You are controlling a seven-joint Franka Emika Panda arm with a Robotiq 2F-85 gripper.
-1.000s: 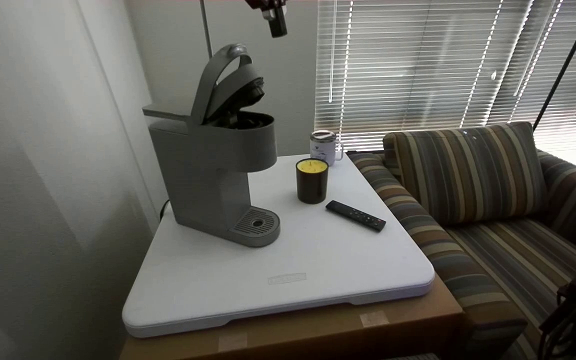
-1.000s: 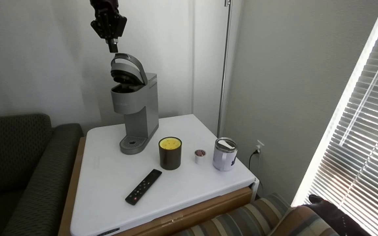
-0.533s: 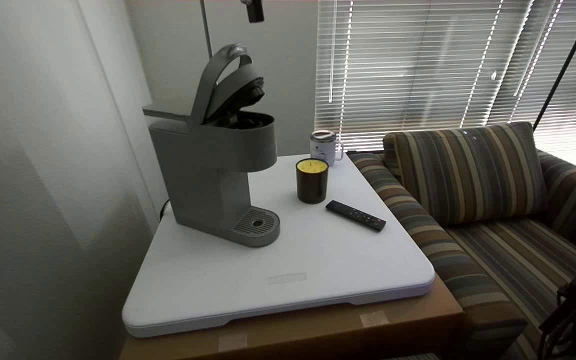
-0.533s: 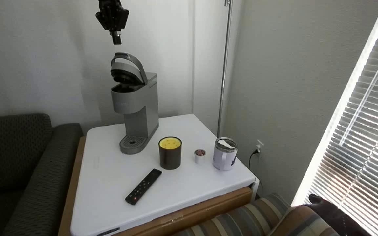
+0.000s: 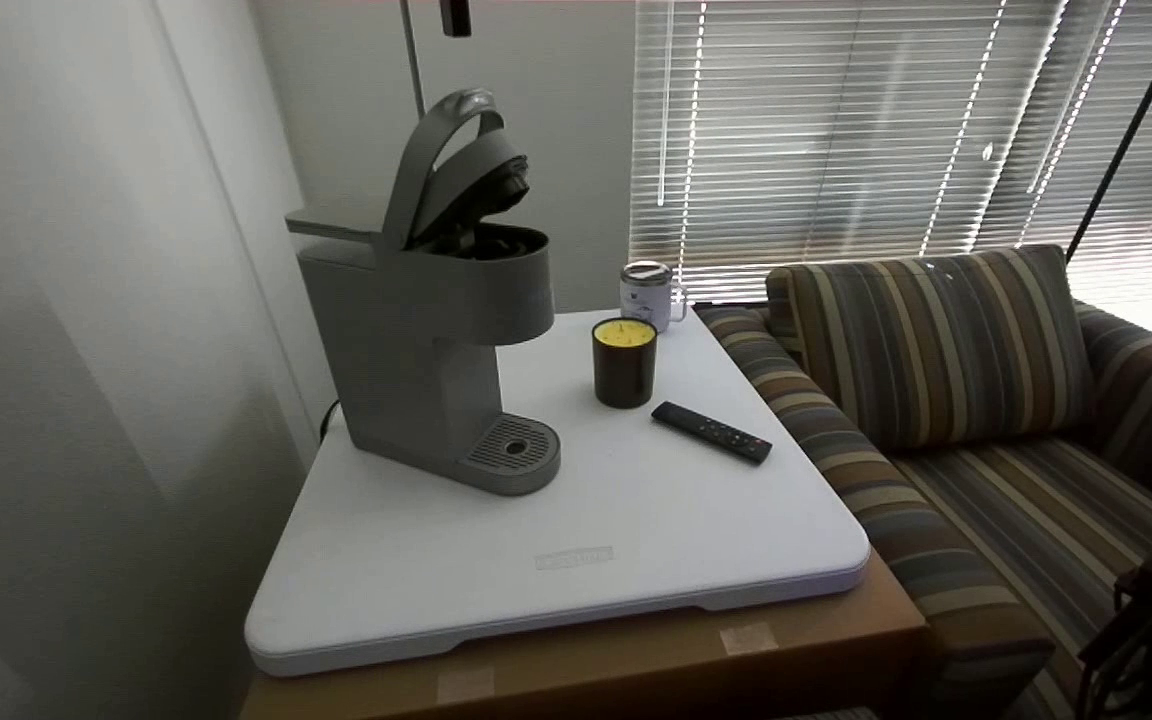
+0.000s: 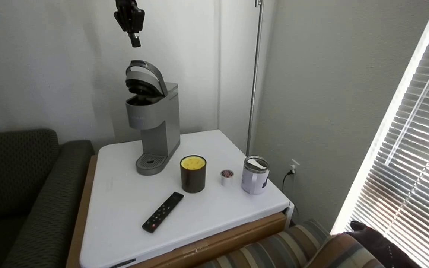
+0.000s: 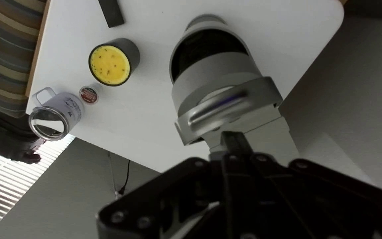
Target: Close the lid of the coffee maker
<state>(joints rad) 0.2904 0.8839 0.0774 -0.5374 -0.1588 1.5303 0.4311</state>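
Observation:
The grey coffee maker (image 5: 391, 340) stands on the white table in both exterior views (image 6: 173, 115). Its lid (image 5: 473, 170) is tilted up with the dark underside showing, also in an exterior view (image 6: 142, 77). The lid's arched handle rises above it. In the wrist view the lid (image 7: 216, 71) is seen from above, over the dark brew opening. My gripper (image 7: 235, 141) is shut and empty, its tips together. It hangs above the lid's handle, apart from it, in both exterior views (image 5: 455, 18) (image 6: 135, 41). Most of the gripper is cut off in an exterior view.
A dark jar with yellow top (image 6: 193, 175), a small pod (image 6: 227, 178), a lidded mug (image 6: 255, 175) and a black remote (image 6: 163, 212) are on the white table (image 6: 117, 208). A wall stands behind the coffee maker. A metal pole (image 6: 255, 82) stands in the corner.
My gripper has moved left and up in an exterior view, and right and up in an exterior view, toward the machine's rear. The lid and coffee maker have not moved.

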